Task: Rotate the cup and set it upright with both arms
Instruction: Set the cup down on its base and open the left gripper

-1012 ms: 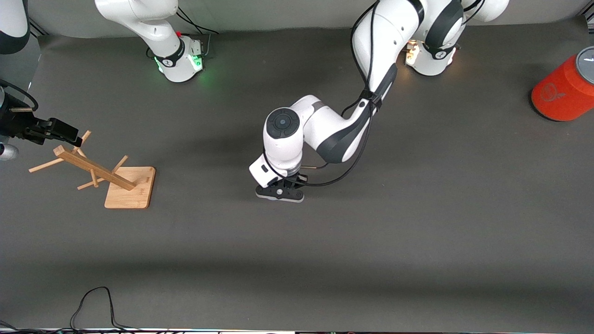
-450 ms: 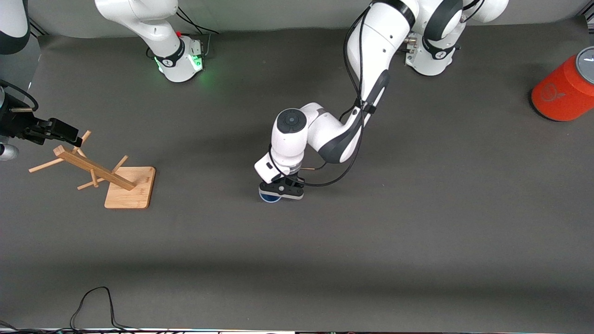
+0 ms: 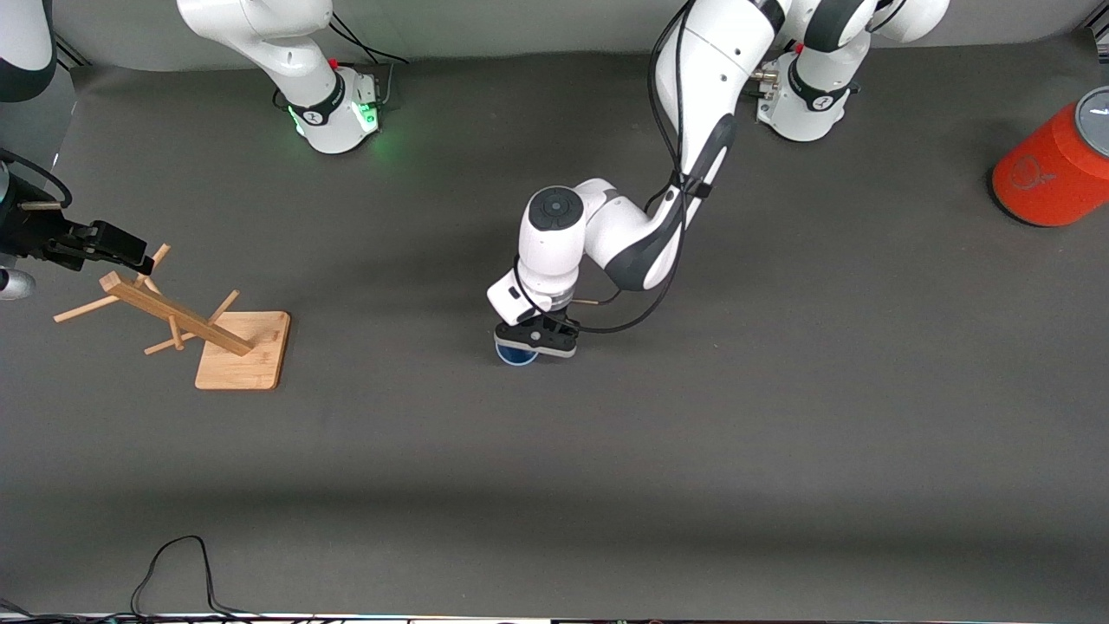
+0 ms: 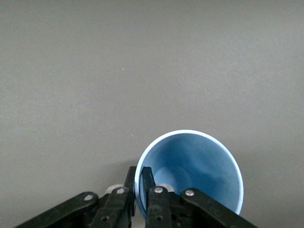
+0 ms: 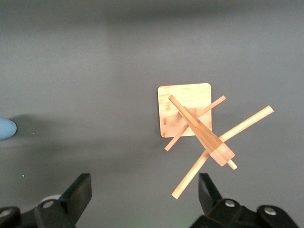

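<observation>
The pale-blue cup (image 3: 516, 354) is mid-table, mouth up, mostly hidden under my left gripper (image 3: 535, 340). In the left wrist view my left gripper (image 4: 139, 179) is shut on the cup's (image 4: 194, 166) rim, with one finger inside and one outside the wall. I cannot tell whether the cup's base touches the table. My right gripper (image 3: 111, 244) waits open and empty over the wooden peg rack (image 3: 204, 325) at the right arm's end of the table. In the right wrist view its jaws (image 5: 145, 190) stand wide apart above the rack (image 5: 197, 126), and the cup (image 5: 5, 128) shows at the edge.
A large orange cylinder with a grey lid (image 3: 1050, 169) lies at the left arm's end of the table. A black cable (image 3: 173, 563) loops at the table edge nearest the front camera. The grey table (image 3: 780, 416) is bare around the cup.
My left arm has moved down with the gripper shut on the cup's rim. The cup, hidden under the gripper a second ago, now shows. The right arm has not moved.
</observation>
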